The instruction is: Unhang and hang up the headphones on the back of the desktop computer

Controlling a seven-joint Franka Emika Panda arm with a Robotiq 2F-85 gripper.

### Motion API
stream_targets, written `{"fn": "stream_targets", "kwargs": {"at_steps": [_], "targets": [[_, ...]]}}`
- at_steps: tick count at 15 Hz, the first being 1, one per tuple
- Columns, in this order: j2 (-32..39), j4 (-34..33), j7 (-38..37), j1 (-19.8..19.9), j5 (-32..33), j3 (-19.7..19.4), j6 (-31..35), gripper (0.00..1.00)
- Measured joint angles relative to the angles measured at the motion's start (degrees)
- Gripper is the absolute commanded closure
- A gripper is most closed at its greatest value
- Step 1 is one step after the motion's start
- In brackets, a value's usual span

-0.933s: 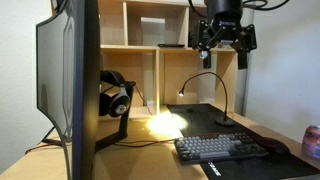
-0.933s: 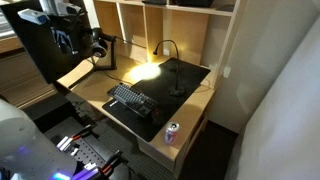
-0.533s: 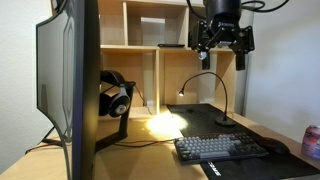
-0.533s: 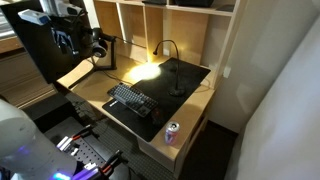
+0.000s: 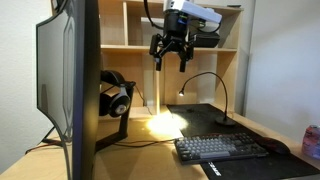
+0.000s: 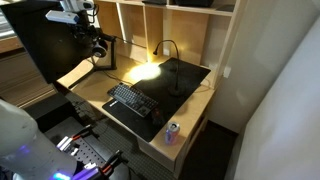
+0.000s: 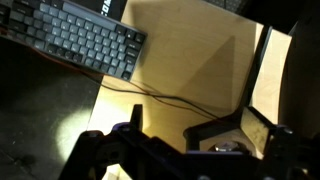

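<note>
The gripper [image 5: 170,62], jaws spread and empty, has swung sideways toward the desktop computer [image 5: 70,80]. The headphones [image 5: 115,97] hang below it, nearer the screen's back edge, open air between.

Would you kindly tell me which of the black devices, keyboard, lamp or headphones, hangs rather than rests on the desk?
The headphones, hanging behind the desktop computer; the keyboard lies flat and the lamp stands on its base, both on the desk.
</note>
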State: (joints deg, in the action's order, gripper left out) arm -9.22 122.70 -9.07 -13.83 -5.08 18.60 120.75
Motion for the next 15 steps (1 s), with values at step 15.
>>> {"fn": "stream_targets", "kwargs": {"at_steps": [15], "targets": [[19.25,-22.86,27.59,-1.44,-6.41,-0.19,0.86,0.0]]}}
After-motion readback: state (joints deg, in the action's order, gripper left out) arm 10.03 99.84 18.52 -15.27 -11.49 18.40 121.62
